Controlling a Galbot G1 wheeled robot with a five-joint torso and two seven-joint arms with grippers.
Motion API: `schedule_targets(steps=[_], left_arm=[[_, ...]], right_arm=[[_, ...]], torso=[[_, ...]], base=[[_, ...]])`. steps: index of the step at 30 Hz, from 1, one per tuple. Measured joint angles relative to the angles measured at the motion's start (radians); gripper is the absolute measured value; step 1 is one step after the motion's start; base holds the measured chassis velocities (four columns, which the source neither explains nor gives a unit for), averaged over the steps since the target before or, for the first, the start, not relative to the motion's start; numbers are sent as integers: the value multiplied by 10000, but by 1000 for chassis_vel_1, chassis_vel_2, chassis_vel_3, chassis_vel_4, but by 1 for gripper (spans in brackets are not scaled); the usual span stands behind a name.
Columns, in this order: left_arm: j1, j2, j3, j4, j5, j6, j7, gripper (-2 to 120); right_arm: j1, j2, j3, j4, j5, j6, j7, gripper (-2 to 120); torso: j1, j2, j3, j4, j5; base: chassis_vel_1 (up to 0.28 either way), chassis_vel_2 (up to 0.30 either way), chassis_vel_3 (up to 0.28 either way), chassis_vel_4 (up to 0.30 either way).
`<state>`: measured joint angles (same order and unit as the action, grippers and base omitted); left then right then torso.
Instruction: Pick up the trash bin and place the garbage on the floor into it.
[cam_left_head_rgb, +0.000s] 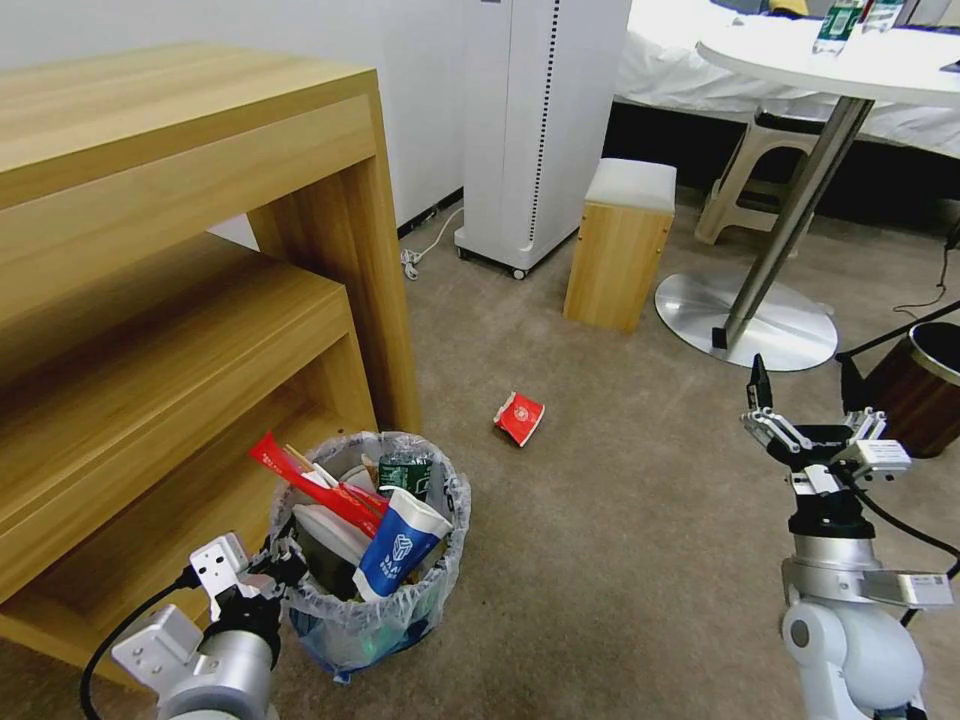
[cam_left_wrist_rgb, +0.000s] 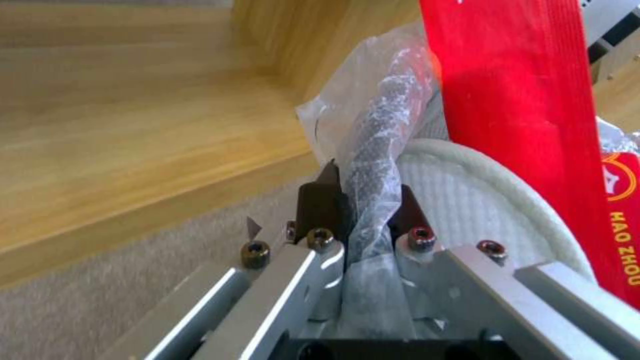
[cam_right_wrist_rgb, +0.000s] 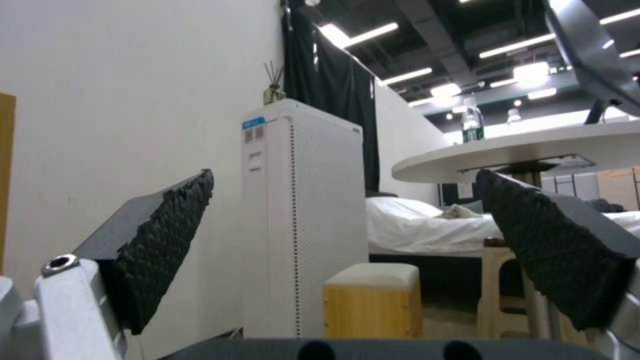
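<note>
Bin nearly full, one red cup left on the floor.

Your bin (cam_left_head_rgb: 370, 590) stands on the carpet (cam_left_head_rgb: 620, 520) by the wooden shelf (cam_left_head_rgb: 170, 330), already stuffed: a blue cup (cam_left_head_rgb: 398, 545), a red wrapper (cam_left_head_rgb: 310, 483), a white slipper (cam_left_wrist_rgb: 480, 210) and a green-labelled bottle (cam_left_head_rgb: 403, 470). Your left gripper (cam_left_wrist_rgb: 363, 200) is clamped on the bin's bagged rim at its near-left side. One red cup (cam_left_head_rgb: 519, 417) lies apart on the carpet beyond the bin; by my reading it's the last piece. Your right gripper (cam_left_head_rgb: 812, 425) hangs spread wide and empty, well to the right. What sits lower in the bin is hidden, and the floor behind the shelf is cut off.
</note>
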<state>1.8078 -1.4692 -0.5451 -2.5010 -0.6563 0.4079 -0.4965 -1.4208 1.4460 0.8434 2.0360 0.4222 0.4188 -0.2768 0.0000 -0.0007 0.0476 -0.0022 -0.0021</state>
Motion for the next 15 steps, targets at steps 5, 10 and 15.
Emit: schedule_targets(steps=[5, 10, 15], left_arm=[[-46, -9, -224, 1, -143, 0, -13, 3], [-9, -46, -236, 4, -160, 0, -20, 3], [15, -77, -188, 5, -111, 0, -21, 3]], right_arm=[[52, 1, -73, -166, -51, 99, -23, 100], [114, -3, -155, -296, -92, 113, -22, 100], [148, -4, -194, -386, -125, 138, -22, 100]], torso=[[1, 0, 2, 1, 2], [1, -1, 3, 1, -1], [1, -1, 2, 1, 1]], base=[[-148, 160, 139, -165], [-147, 129, 139, -154], [-90, 89, 86, -85]])
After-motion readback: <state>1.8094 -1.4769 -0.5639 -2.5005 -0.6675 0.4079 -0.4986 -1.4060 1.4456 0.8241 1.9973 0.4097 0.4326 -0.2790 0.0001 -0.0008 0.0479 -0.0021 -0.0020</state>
